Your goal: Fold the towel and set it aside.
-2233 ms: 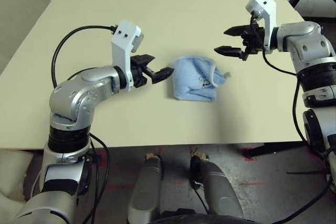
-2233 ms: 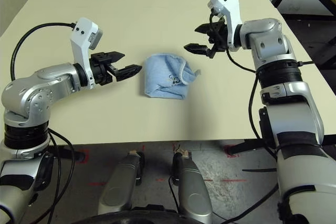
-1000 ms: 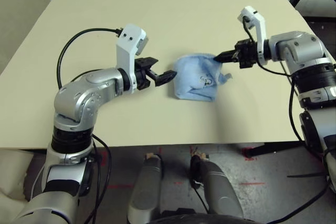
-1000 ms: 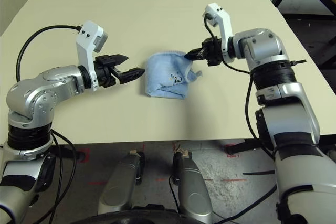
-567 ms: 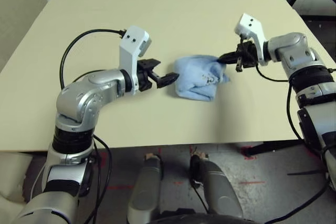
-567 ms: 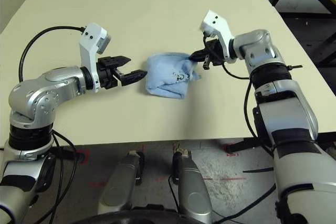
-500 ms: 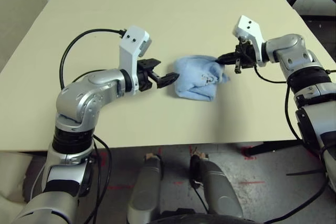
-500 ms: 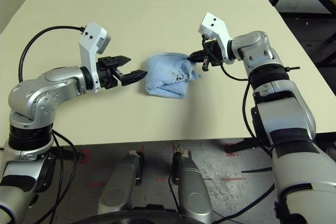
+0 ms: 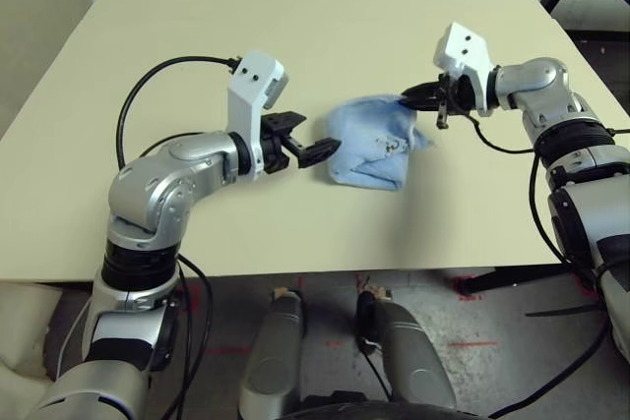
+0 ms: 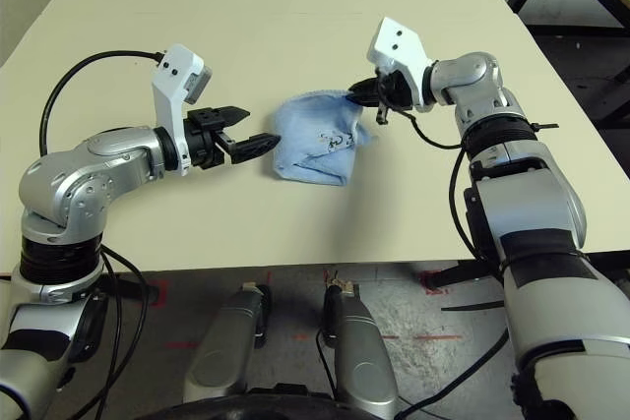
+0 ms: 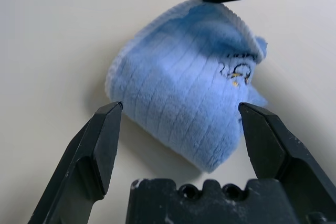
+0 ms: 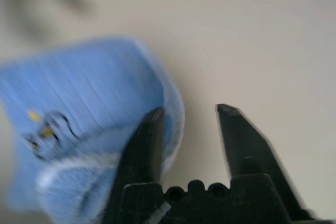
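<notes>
Between both hands, towel, mid-table.

Ribbed, fuzzy terry-cloth towel on smooth matt table

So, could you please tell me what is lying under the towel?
The folded towel rests directly on the bare table. Whether anything lies beneath or inside its folds cannot be seen; the cloth covers that.
</notes>
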You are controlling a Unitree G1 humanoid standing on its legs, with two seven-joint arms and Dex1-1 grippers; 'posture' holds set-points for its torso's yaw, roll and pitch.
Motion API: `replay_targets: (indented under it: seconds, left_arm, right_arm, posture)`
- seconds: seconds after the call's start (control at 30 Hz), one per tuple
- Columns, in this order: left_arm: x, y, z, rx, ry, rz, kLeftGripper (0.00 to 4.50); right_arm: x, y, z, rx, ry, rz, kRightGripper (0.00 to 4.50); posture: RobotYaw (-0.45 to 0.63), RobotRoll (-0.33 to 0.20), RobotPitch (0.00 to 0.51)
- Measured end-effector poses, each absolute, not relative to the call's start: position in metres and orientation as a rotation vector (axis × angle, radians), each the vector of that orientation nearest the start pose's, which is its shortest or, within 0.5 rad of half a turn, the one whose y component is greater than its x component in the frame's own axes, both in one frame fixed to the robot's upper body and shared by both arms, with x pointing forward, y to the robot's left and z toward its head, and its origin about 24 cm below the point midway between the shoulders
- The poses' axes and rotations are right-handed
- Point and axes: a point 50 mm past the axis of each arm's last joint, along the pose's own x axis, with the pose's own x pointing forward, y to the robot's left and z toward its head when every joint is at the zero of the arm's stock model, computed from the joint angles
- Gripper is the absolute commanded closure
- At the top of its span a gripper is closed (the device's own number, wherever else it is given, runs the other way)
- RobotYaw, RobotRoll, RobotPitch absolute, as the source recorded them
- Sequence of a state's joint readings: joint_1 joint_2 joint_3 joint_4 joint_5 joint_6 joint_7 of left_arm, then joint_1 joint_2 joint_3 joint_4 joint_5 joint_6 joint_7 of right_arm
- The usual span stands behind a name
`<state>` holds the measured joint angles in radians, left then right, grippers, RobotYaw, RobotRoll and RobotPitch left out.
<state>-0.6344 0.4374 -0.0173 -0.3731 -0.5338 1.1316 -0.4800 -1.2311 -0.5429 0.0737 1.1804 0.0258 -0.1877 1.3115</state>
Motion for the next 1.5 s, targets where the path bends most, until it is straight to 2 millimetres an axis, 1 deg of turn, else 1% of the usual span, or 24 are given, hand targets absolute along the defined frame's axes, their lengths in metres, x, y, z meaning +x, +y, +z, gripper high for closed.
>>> replay_targets:
  seconds: [0.03, 0.07, 0.13, 0.2, 0.23, 0.27, 0.33, 0.43, 0.47, 0.53, 0.6, 0.7, 0.77, 0.83, 0.9, 0.97, 1.07, 1.2, 1.33, 1.47, 1.5]
  left_arm:
    - [0.290, 0.122, 0.202, 0.099, 0.218, -0.834, 0.00]
    - [0.290, 0.122, 0.206, 0.096, 0.200, -0.834, 0.17]
    - [0.291, 0.122, 0.210, 0.083, 0.170, -0.831, 0.64]
    - [0.294, 0.123, 0.211, 0.062, 0.160, -0.828, 1.37]
    - [0.296, 0.123, 0.210, 0.055, 0.159, -0.826, 1.73]
    - [0.298, 0.122, 0.211, 0.049, 0.152, -0.827, 2.12]
    - [0.302, 0.117, 0.217, 0.042, 0.119, -0.835, 2.98]
    - [0.306, 0.102, 0.223, 0.048, 0.078, -0.882, 4.20]
    - [0.306, 0.096, 0.222, 0.058, 0.075, -0.899, 4.50]
    - [0.308, 0.086, 0.214, 0.083, 0.096, -0.933, 4.50]
    - [0.309, 0.078, 0.207, 0.106, 0.111, -0.965, 4.50]
    - [0.307, 0.064, 0.197, 0.116, 0.132, -1.028, 4.50]
    - [0.306, 0.058, 0.186, 0.136, 0.166, -1.061, 4.50]
    - [0.305, 0.058, 0.170, 0.176, 0.231, -1.072, 4.50]
    - [0.305, 0.064, 0.150, 0.218, 0.309, -1.062, 4.50]
    - [0.303, 0.070, 0.141, 0.242, 0.350, -1.055, 4.50]
    - [0.303, 0.078, 0.135, 0.287, 0.383, -1.044, 4.50]
    - [0.301, 0.089, 0.127, 0.306, 0.421, -1.031, 4.50]
    - [0.299, 0.091, 0.127, 0.314, 0.429, -1.037, 4.50]
    - [0.298, 0.092, 0.128, 0.307, 0.428, -1.043, 4.50]
    - [0.298, 0.092, 0.130, 0.297, 0.420, -1.049, 4.12]
  right_arm:
    - [0.388, -0.199, 0.225, -0.492, 0.060, 1.122, 1.05]
    - [0.387, -0.202, 0.228, -0.452, 0.056, 1.137, 0.64]
    - [0.384, -0.205, 0.233, -0.387, 0.048, 1.161, 0.00]
    - [0.383, -0.205, 0.237, -0.316, 0.033, 1.183, 0.15]
    - [0.382, -0.203, 0.239, -0.289, 0.027, 1.193, 0.34]
    - [0.382, -0.201, 0.241, -0.259, 0.018, 1.207, 0.65]
    - [0.381, -0.191, 0.242, -0.216, 0.002, 1.247, 1.50]
    - [0.379, -0.177, 0.231, -0.181, 0.021, 1.297, 2.66]
    - [0.378, -0.173, 0.225, -0.174, 0.040, 1.307, 3.03]
    - [0.379, -0.165, 0.214, -0.160, 0.077, 1.312, 3.82]
    - [0.379, -0.163, 0.208, -0.178, 0.106, 1.292, 4.47]
    - [0.379, -0.160, 0.197, -0.208, 0.149, 1.261, 4.47]
    - [0.378, -0.160, 0.185, -0.233, 0.199, 1.252, 4.47]
    - [0.375, -0.163, 0.173, -0.248, 0.253, 1.250, 4.47]
    - [0.370, -0.169, 0.164, -0.260, 0.306, 1.250, 4.47]
    - [0.366, -0.177, 0.160, -0.270, 0.338, 1.246, 4.47]
    - [0.361, -0.183, 0.159, -0.293, 0.365, 1.257, 4.47]
    - [0.355, -0.190, 0.150, -0.304, 0.406, 1.257, 4.47]
    - [0.354, -0.195, 0.148, -0.324, 0.410, 1.246, 4.47]
    - [0.354, -0.195, 0.150, -0.337, 0.393, 1.241, 4.47]
    - [0.354, -0.195, 0.151, -0.320, 0.383, 1.247, 4.02]
  posture:
    - [0.21, 0.000, 0.163]
    - [0.21, 0.000, 0.163]
    - [0.21, 0.000, 0.163]
    - [0.19, 0.000, 0.159]
    - [0.19, 0.000, 0.159]
    - [0.19, 0.000, 0.158]
    - [0.19, 0.000, 0.158]
    - [0.18, 0.000, 0.157]
    - [0.18, 0.000, 0.157]
    - [0.18, 0.000, 0.158]
    - [0.18, 0.000, 0.160]
    - [0.18, 0.000, 0.162]
    - [0.17, 0.000, 0.165]
    - [0.17, 0.000, 0.167]
    - [0.16, 0.000, 0.167]
    - [0.16, 0.000, 0.170]
    - [0.16, 0.000, 0.174]
    - [0.16, 0.000, 0.178]
    - [0.16, 0.000, 0.180]
    - [0.16, 0.000, 0.180]
    - [0.16, 0.000, 0.179]
